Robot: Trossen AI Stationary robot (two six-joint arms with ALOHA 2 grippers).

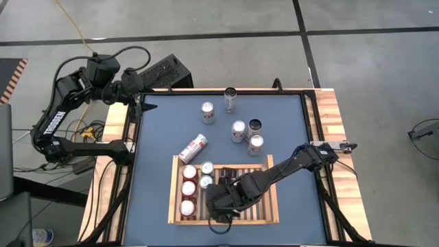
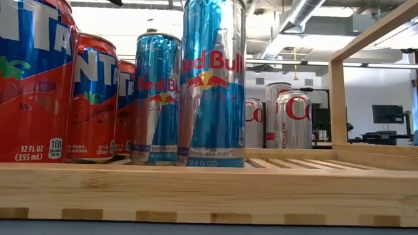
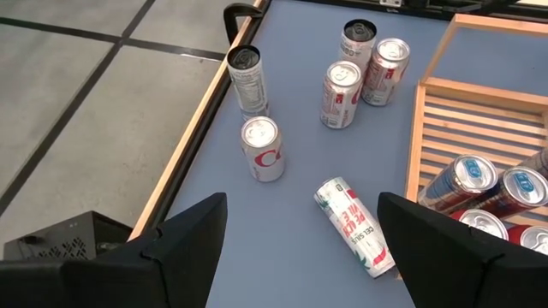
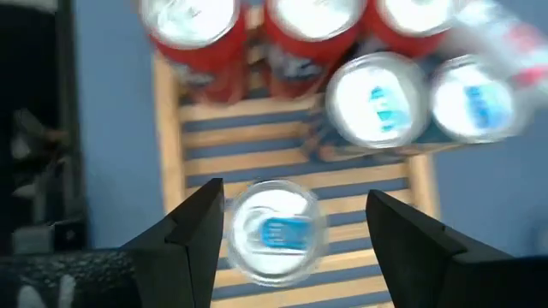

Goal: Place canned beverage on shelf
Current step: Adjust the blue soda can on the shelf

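The shelf (image 1: pixel 274 200) is a light-wood slatted tray near the table's front edge. Three red cans (image 1: pixel 188 189) stand in a row along its left side. Two blue cans (image 1: pixel 206 174) stand beside them, also seen as blue cans (image 4: pixel 424 98) in the right wrist view. A third blue can (image 4: pixel 274 231) stands upright on the slats, large in the low view (image 2: pixel 212 81). My right gripper (image 1: pixel 218 209) hovers over it, open, one finger on either side of its top (image 4: pixel 295 222). My left gripper (image 1: pixel 140 86) waits open at the far left corner (image 3: pixel 300 248).
On the blue tabletop beyond the shelf, a white can (image 1: pixel 193 148) lies on its side. Several cans stand upright: a silver one (image 1: pixel 208 112), a dark one (image 1: pixel 230 98) and a cluster (image 1: pixel 247 134). The shelf's right half (image 1: pixel 264 209) shows bare slats.
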